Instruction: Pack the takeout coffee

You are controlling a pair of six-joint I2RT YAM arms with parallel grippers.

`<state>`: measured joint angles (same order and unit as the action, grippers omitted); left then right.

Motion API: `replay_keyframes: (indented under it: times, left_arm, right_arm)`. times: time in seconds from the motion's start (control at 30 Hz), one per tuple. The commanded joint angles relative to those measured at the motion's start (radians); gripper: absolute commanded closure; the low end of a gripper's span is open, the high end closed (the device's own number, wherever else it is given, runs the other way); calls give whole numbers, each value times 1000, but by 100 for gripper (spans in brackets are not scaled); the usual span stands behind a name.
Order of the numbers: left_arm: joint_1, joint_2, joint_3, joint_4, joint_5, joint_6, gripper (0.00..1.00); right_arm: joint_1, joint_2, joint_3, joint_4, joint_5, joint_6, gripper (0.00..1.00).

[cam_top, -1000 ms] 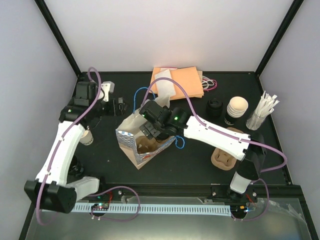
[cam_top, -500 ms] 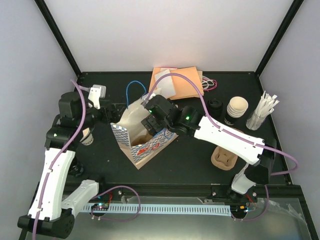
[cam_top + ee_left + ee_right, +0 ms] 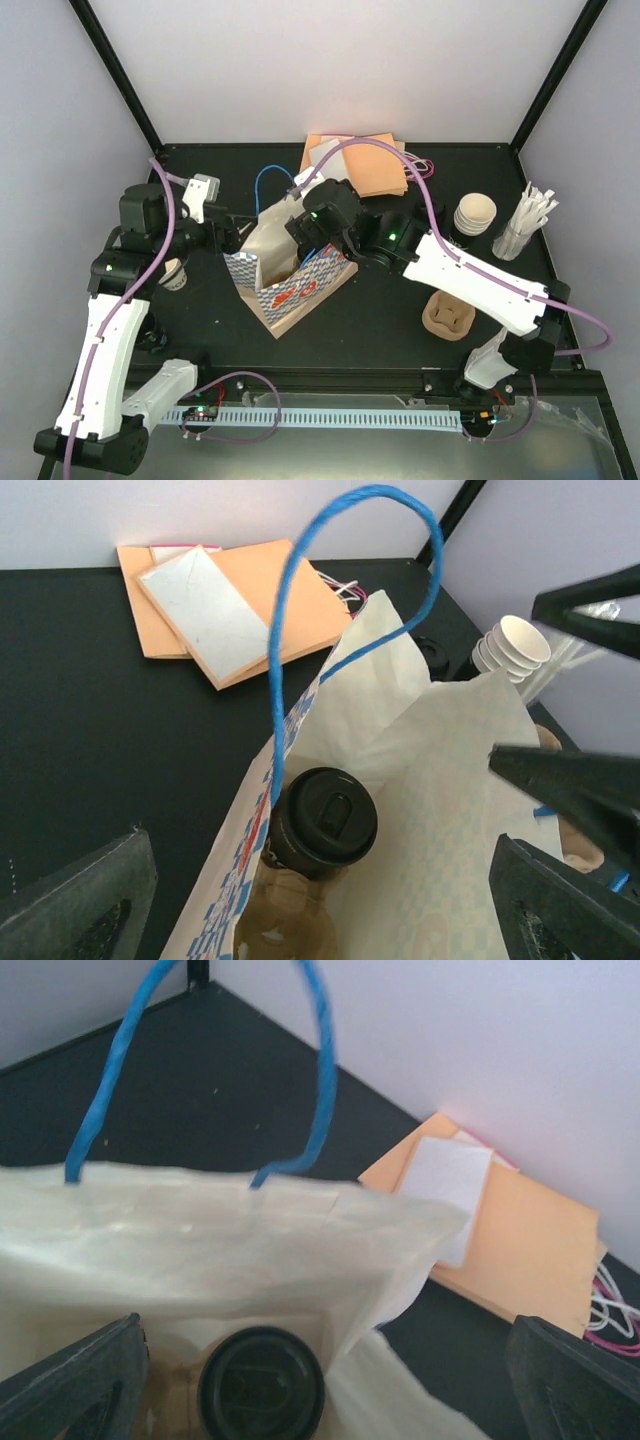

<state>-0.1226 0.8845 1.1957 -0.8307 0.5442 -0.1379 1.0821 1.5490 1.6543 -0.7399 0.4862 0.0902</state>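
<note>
The takeout coffee (image 3: 322,820), a small cup with a round black lid, stands inside the white paper bag (image 3: 290,275) with blue rope handles; brown pulp shows beneath it. Its lid also shows in the right wrist view (image 3: 262,1385). In the top view the cup is hidden by the right arm. My right gripper (image 3: 312,232) hovers open just above the bag's mouth and holds nothing. My left gripper (image 3: 226,236) is open at the bag's left side, looking into it, its fingers (image 3: 80,900) wide apart.
A stack of orange envelopes (image 3: 362,165) lies behind the bag. A stack of cream cups (image 3: 474,214) and a holder of white sticks (image 3: 526,222) stand at the right. A brown pulp carrier (image 3: 448,320) lies front right. A small paper cup (image 3: 172,273) stands by the left arm.
The right gripper has risen out of the bag and moved back. The left arm has risen at the bag's left side. The bag now stands more upright.
</note>
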Motion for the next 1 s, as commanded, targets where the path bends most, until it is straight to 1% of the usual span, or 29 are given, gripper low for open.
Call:
replay_keyframes:
  times: [0.0, 0.07, 0.13, 0.27, 0.33, 0.43, 0.53, 0.63, 0.73, 0.83, 0.9, 0.97]
  left_arm:
    - [-23, 29, 53, -50, -19, 55, 8]
    - [-31, 49, 57, -64, -93, 66, 9]
    - [-36, 80, 62, -74, -128, 77, 11]
    - [-53, 134, 73, -62, -129, 79, 16]
    - [-64, 156, 79, -53, -134, 82, 19]
    - [-76, 174, 83, -35, -133, 86, 23]
    - [-91, 193, 94, -35, -130, 97, 29]
    - [-118, 231, 118, -62, -153, 120, 39]
    - [-140, 262, 139, -80, -180, 137, 53]
    - [-147, 275, 144, -72, -201, 138, 66]
    - [-147, 281, 149, -67, -209, 138, 76]
    - [-147, 286, 152, -63, -219, 133, 90]
  right_arm:
    - [-4, -42, 24, 100, 103, -43, 0]
    - [-4, -41, 29, 123, 127, -57, 0]
    - [-5, -24, 47, 135, 178, -65, 0]
    - [-7, 67, 131, 116, 400, -56, 0]
    - [-17, 105, 177, 111, 478, -53, 0]
    - [-42, 125, 230, 86, 477, -29, 0]
    - [-55, 106, 233, 98, 463, -33, 0]
    - [-70, 75, 221, 96, 455, -24, 0]
    - [-94, 39, 192, 85, 446, 0, 0]
    - [-137, 13, 169, 49, 482, 51, 0]
    - [-177, 3, 174, -14, 513, 137, 0]
    - [-215, -15, 162, -69, 513, 199, 0]
